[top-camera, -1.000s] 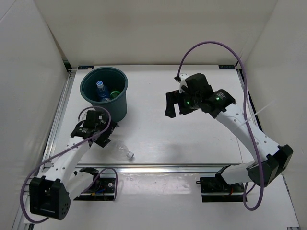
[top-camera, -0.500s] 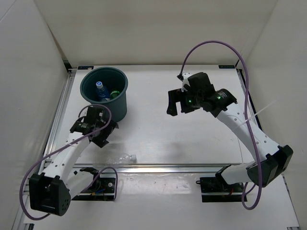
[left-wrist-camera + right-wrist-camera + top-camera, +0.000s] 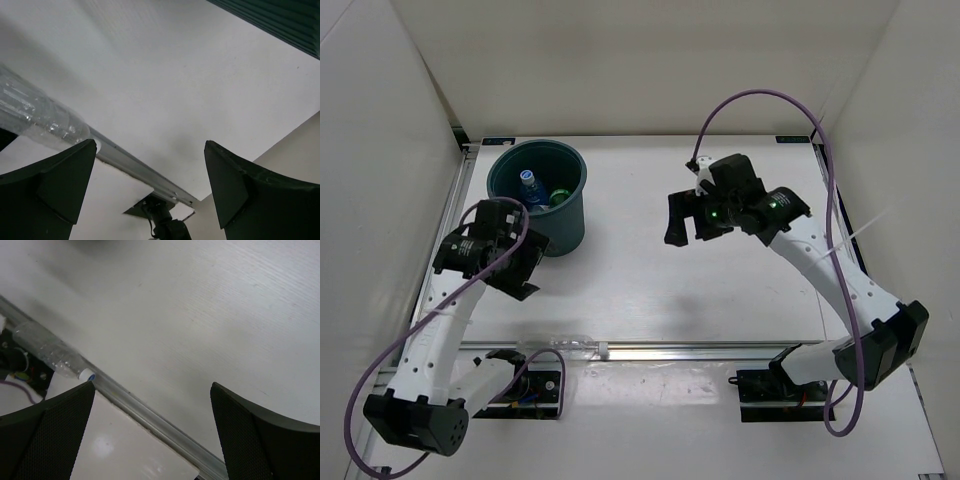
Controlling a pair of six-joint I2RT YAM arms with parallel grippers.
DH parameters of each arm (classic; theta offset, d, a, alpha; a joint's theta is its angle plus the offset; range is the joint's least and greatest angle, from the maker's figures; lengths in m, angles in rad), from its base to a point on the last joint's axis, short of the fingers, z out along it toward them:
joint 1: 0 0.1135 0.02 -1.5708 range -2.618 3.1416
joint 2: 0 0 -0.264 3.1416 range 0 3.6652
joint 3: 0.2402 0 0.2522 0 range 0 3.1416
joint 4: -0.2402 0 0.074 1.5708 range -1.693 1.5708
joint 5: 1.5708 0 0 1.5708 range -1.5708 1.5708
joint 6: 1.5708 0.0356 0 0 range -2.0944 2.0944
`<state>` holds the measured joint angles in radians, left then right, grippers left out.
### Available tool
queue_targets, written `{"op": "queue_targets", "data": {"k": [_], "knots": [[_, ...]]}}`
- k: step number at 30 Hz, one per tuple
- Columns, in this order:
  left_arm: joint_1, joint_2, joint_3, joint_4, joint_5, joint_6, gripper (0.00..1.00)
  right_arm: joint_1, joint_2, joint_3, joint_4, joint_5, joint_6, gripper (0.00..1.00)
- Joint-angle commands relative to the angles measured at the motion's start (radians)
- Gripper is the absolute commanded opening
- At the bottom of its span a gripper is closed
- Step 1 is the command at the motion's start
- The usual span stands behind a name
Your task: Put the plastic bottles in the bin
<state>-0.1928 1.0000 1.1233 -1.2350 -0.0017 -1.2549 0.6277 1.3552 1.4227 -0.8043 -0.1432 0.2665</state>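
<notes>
The dark teal bin [image 3: 570,225] stands at the back left and holds a blue-labelled bottle [image 3: 530,187] and a green-tinted bottle [image 3: 561,196]. A third clear bottle [image 3: 568,344] lies on its side against the front rail, white cap to the right. It also shows in the left wrist view [image 3: 35,112] and the right wrist view [image 3: 50,352]. My left gripper [image 3: 530,270] is open and empty in front of the bin, above the table [image 3: 150,147]. My right gripper [image 3: 685,232] is open and empty above the table's middle [image 3: 152,387].
An aluminium rail [image 3: 720,351] runs along the table's front edge, with the arm bases and cables below it. A second rail [image 3: 445,235] runs along the left side. White walls enclose the back and sides. The bin's wall [image 3: 280,20] shows in the left wrist view.
The clear bottle has rolled toward the front edge and now rests on the rail. My left gripper has pulled back and to the left, away from it. The right arm has barely moved.
</notes>
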Motion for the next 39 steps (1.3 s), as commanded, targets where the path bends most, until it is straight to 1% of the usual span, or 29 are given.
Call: {"op": "queue_targets", "data": {"k": [1, 3, 5, 7, 8, 9, 10, 11, 13, 15, 16, 17, 19, 20, 21, 22, 23, 25, 26, 27, 31, 33, 37, 39], "knots": [[0.030, 0.029, 0.075, -0.076, 0.054, 0.079, 1.00, -0.003, 0.031, 0.008, 0.034, -0.144, -0.009, 1.00], [0.030, 0.042, 0.121, -0.106, 0.014, 0.091, 1.00, -0.003, 0.053, 0.019, 0.034, -0.283, -0.036, 1.00], [0.030, 0.028, 0.121, -0.119, -0.009, 0.069, 1.00, -0.003, 0.065, 0.007, 0.068, -0.372, -0.026, 1.00], [0.030, -0.004, 0.095, -0.141, 0.006, 0.013, 1.00, 0.032, 0.090, 0.007, 0.077, -0.401, -0.026, 1.00], [0.039, -0.023, 0.066, -0.141, 0.031, -0.053, 1.00, 0.046, 0.090, 0.007, 0.092, -0.401, -0.026, 1.00], [0.039, -0.058, 0.032, -0.141, 0.087, -0.076, 1.00, 0.079, 0.103, 0.007, 0.105, -0.415, -0.026, 1.00], [0.050, -0.069, -0.020, -0.165, 0.100, -0.096, 1.00, 0.096, 0.125, 0.021, 0.105, -0.426, -0.036, 1.00], [0.050, -0.069, -0.032, -0.185, 0.100, -0.107, 0.99, 0.131, 0.140, 0.036, 0.105, -0.468, -0.045, 1.00], [0.091, -0.087, -0.042, -0.195, 0.100, -0.097, 0.98, 0.171, 0.195, 0.090, 0.105, -0.504, -0.058, 1.00], [0.110, -0.099, -0.014, -0.195, 0.086, -0.118, 0.96, 0.239, 0.246, 0.116, 0.105, -0.518, -0.067, 1.00], [0.119, -0.112, 0.040, -0.195, 0.069, -0.135, 0.96, 0.266, 0.260, 0.125, 0.119, -0.518, -0.076, 0.97], [0.119, -0.112, 0.079, -0.195, 0.049, -0.147, 0.96, 0.317, 0.272, 0.125, 0.131, -0.497, -0.076, 0.97], [0.119, -0.098, 0.172, -0.195, -0.010, -0.147, 0.98, 0.357, 0.306, 0.113, 0.194, -0.487, -0.076, 0.97], [0.119, -0.089, 0.293, -0.195, -0.033, -0.096, 0.99, 0.387, 0.318, 0.104, 0.218, -0.487, -0.066, 0.97], [0.119, -0.089, 0.362, -0.195, -0.064, -0.069, 1.00, 0.401, 0.347, 0.093, 0.243, -0.487, -0.052, 0.97], [0.119, -0.075, 0.432, -0.195, -0.134, -0.046, 1.00, 0.414, 0.364, 0.093, 0.281, -0.496, -0.052, 0.97], [0.119, -0.075, 0.567, -0.195, -0.177, -0.029, 1.00, 0.443, 0.380, 0.093, 0.301, -0.496, -0.052, 0.97], [0.119, -0.075, 0.683, -0.186, -0.256, 0.038, 1.00, 0.475, 0.426, 0.093, 0.365, -0.496, -0.052, 0.97], [0.119, -0.075, 0.766, -0.185, -0.318, 0.061, 1.00, 0.504, 0.461, 0.093, 0.385, -0.472, -0.052, 0.97], [0.119, -0.075, 0.795, -0.185, -0.342, 0.112, 1.00, 0.520, 0.479, 0.093, 0.402, -0.455, -0.061, 0.97], [0.119, -0.086, 0.883, -0.185, -0.412, 0.172, 1.00, 0.575, 0.570, 0.120, 0.511, -0.418, -0.070, 0.98], [0.119, -0.112, 0.917, -0.185, -0.434, 0.172, 1.00, 0.601, 0.631, 0.143, 0.530, -0.394, -0.093, 1.00], [0.119, -0.152, 0.951, -0.175, -0.443, 0.274, 1.00, 0.641, 0.744, 0.219, 0.530, -0.316, -0.130, 1.00], [0.119, -0.166, 0.951, -0.175, -0.443, 0.284, 1.00, 0.650, 0.774, 0.249, 0.530, -0.285, -0.142, 1.00]]}}
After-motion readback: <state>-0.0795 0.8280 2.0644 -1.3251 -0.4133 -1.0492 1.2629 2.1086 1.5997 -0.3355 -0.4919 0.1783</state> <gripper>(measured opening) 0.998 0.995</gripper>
